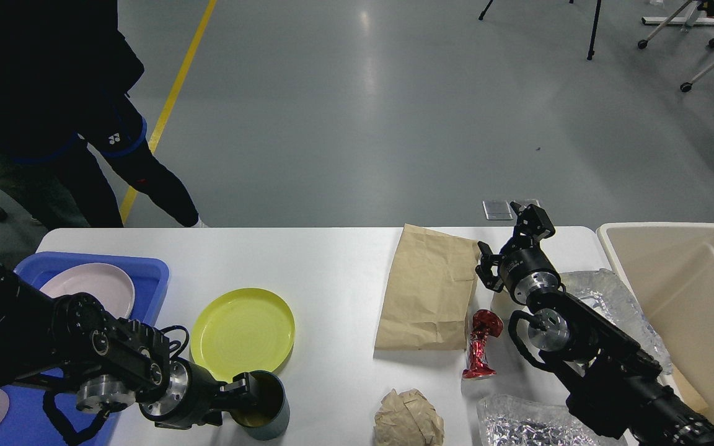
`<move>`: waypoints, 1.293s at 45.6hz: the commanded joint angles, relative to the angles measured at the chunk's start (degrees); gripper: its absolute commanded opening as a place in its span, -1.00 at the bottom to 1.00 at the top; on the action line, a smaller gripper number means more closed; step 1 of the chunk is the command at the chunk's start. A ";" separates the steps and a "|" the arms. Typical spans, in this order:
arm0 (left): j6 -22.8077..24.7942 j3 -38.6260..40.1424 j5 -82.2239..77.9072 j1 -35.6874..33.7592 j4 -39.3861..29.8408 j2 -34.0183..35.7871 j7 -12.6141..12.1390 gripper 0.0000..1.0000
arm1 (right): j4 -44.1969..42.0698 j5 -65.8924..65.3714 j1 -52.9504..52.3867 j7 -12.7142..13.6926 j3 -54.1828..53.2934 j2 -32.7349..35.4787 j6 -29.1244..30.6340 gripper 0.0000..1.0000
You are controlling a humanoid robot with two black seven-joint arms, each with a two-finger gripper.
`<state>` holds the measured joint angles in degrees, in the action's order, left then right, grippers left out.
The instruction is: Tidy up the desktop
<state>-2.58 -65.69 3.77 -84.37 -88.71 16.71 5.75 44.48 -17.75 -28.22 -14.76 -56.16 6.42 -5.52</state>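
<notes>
From the head view, the white desktop (332, 266) fills the lower half of the frame, with the left gripper (246, 390) at the lower left, its fingers clamped over the rim of a dark cup (267, 406) just below a yellow plate (242, 329). To the right of centre, the right gripper (509, 244) hangs with its fingers spread and empty at the far corner of a flat brown paper bag (428, 288), a red wrapper (481, 344) and a crumpled paper ball (408, 418) lying nearer. A blue tray (146, 275) sits at the left edge and a beige bin (691, 297) at the right.
</notes>
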 commanded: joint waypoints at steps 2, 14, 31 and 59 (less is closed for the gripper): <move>-1.02 0.04 0.01 0.26 0.11 -0.01 -0.21 -0.01 | -0.01 0.00 0.00 0.00 0.00 0.00 -0.02 1.00; -1.20 -0.05 0.01 0.70 0.29 -0.53 -0.30 -0.22 | -0.01 0.00 0.00 0.00 0.00 0.00 -0.02 1.00; -1.11 -0.23 0.01 1.49 0.20 -1.32 -1.00 -0.62 | -0.01 0.00 0.00 0.00 0.00 0.00 -0.02 1.00; -0.94 -0.40 -0.96 1.31 0.11 -1.32 0.14 -1.00 | -0.01 0.00 0.00 0.00 0.00 0.00 -0.02 1.00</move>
<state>-3.52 -66.18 2.99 -82.96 -88.50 15.36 5.74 44.48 -17.75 -28.19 -14.77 -56.16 6.42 -5.50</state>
